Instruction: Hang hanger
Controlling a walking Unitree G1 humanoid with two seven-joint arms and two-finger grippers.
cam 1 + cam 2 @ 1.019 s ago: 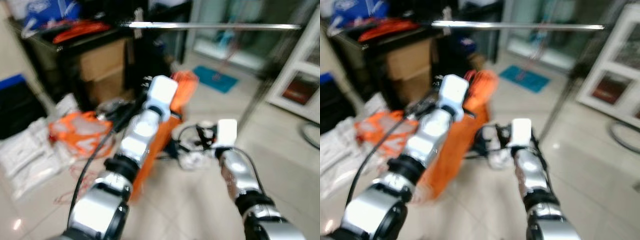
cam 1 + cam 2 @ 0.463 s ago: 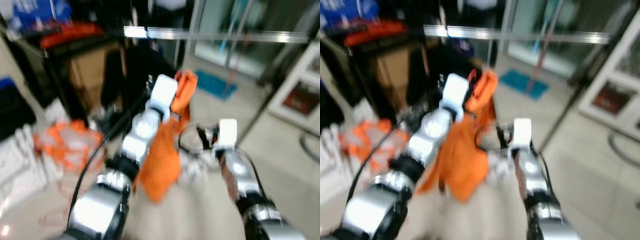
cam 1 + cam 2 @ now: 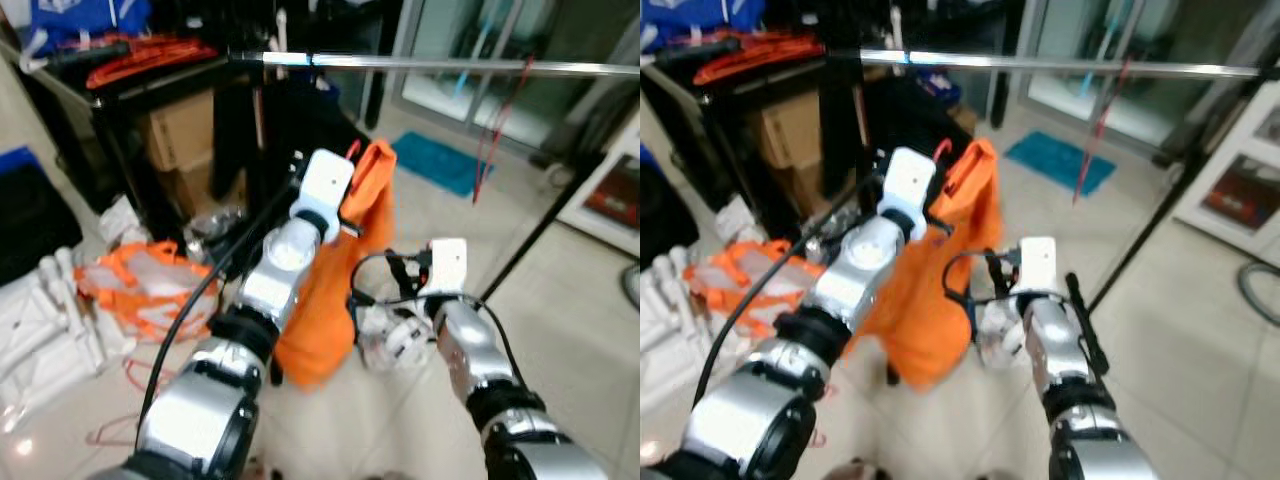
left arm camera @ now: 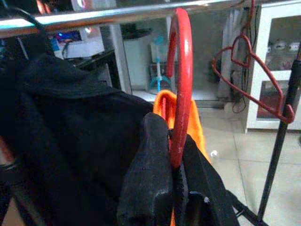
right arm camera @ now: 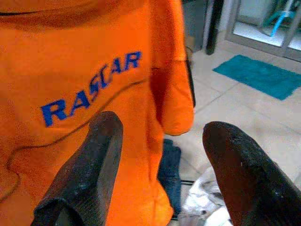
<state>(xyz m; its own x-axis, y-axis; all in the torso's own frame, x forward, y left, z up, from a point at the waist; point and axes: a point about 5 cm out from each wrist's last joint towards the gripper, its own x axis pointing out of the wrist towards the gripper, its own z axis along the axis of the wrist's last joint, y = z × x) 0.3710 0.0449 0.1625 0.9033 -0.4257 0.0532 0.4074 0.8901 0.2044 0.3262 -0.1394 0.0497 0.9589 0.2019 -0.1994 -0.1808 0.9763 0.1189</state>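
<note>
One long silver rail point(image 3: 450, 66) runs across the top of what I see through the head camera, with a black garment point(image 4: 61, 122) already hanging from it on my left and an empty red wire hanger point(image 4: 249, 80) further along. Below the rail my left arm is raised, and an orange shirt point(image 3: 335, 290) droops from it towards the tiled floor point(image 3: 570, 300); the right wrist camera shows blue lettering on the cloth. The shirt sits on a red hanger point(image 4: 180, 89), whose glossy, rounded hook curves up just under the rail, though I cannot tell if it touches. My left gripper point(image 4: 175, 188) has its two black fingers clamped on the hanger's neck. My right gripper point(image 5: 162, 160) is lower, beside the shirt, its fingers spread wide with nothing between them. Orange netting point(image 3: 140, 285) and white packing pieces point(image 3: 45, 320) lie on the floor at my left.
</note>
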